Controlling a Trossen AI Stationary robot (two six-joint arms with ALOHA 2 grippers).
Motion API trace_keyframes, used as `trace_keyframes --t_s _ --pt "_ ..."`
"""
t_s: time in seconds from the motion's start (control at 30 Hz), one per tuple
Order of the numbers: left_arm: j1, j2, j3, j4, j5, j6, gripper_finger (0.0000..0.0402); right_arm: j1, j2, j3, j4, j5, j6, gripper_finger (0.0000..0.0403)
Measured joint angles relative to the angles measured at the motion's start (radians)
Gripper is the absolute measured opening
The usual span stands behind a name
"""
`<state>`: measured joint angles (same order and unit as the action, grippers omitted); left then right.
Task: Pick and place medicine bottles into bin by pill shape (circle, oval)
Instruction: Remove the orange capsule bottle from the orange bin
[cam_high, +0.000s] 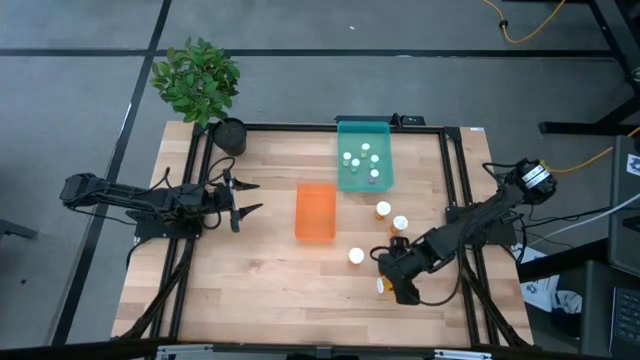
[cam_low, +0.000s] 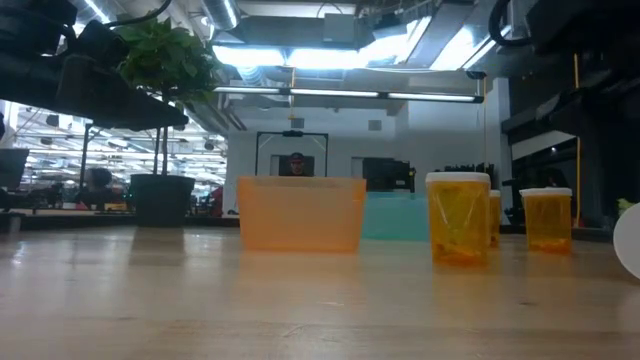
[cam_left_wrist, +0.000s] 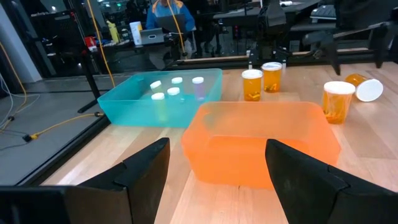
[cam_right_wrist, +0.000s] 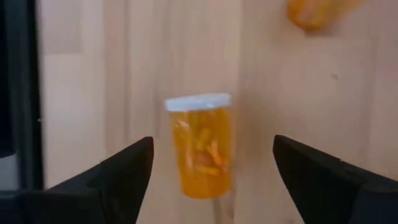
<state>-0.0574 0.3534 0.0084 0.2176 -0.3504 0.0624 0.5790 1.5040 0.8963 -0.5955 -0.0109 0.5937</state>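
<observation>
From above, the orange bin sits mid-table with the teal bin just beyond it to the right, away from the plant; five white caps already show in the teal one. Four bottles remain on the wood on the right arm's side of the orange bin: one nearest the teal bin, a second just past it, a third standing near the right gripper, and the target bottle lying toppled under that gripper. The left gripper waits on the other side of the orange bin, jaws released. The low view shows the orange bin with upright bottles beside it. The left wrist view confirms its part-open fingers facing the orange bin. In the right wrist view the jaws are spread, empty, with the target bottle centred between them, pills looking elongated. Best to lower straight down, close on the amber body below the cap, and avoid nudging the standing bottles.
</observation>
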Motion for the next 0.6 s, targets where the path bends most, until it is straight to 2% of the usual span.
trace_keyframes --t_s 0.17,0.43,0.6 --pt "0.0 0.0 0.0 0.0 0.0 0.0 0.0257 0.004 0.009 0.0 0.034 -0.017 -0.027 0.0334" --pt "0.0 0.0 0.0 0.0 0.0 0.0 0.0257 0.012 0.152 0.014 0.081 -0.045 -0.076 0.0329" --pt "0.0 0.0 0.0 0.0 0.0 0.0 0.0257 0.007 0.195 0.061 0.084 -0.035 -0.128 0.0328"
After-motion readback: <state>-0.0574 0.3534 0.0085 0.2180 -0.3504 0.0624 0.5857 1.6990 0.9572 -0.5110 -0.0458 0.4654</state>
